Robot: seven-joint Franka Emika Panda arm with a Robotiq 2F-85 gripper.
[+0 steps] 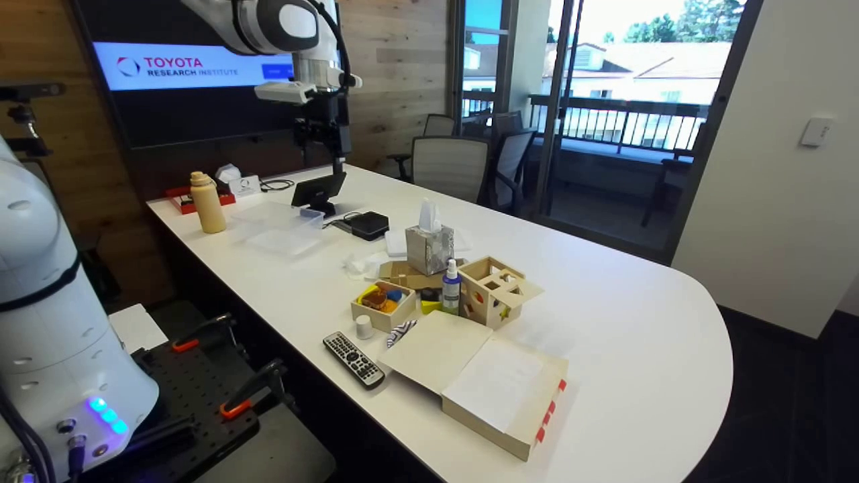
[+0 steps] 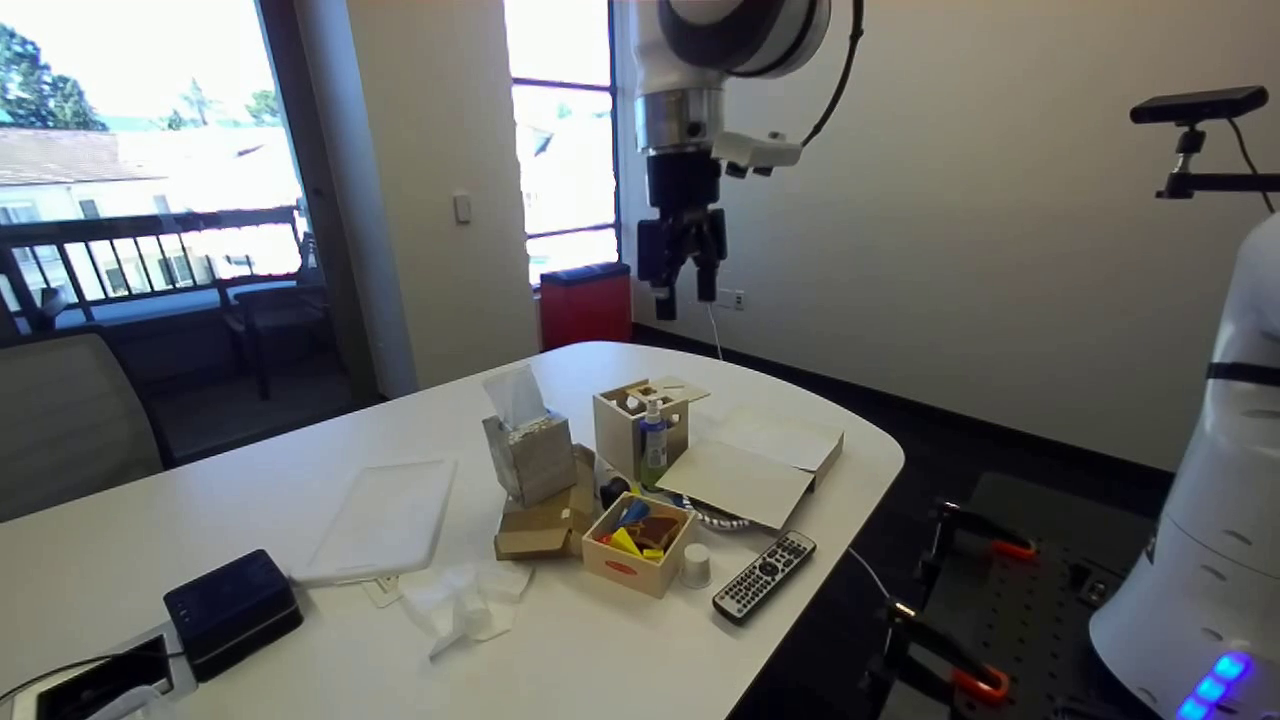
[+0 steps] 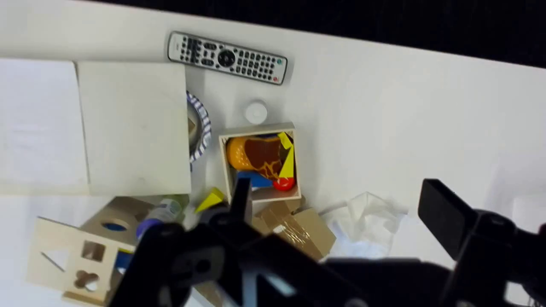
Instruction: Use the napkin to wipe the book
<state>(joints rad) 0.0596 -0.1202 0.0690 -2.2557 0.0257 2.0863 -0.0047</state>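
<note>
The black gripper hangs high above the white table, spread wide. The crumpled napkin lies on the table, just beside the brown cardboard. The big book lies open near the remote and the holey wooden box.

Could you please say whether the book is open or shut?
The book is open: its cover is folded out, exposing white paper.
</note>
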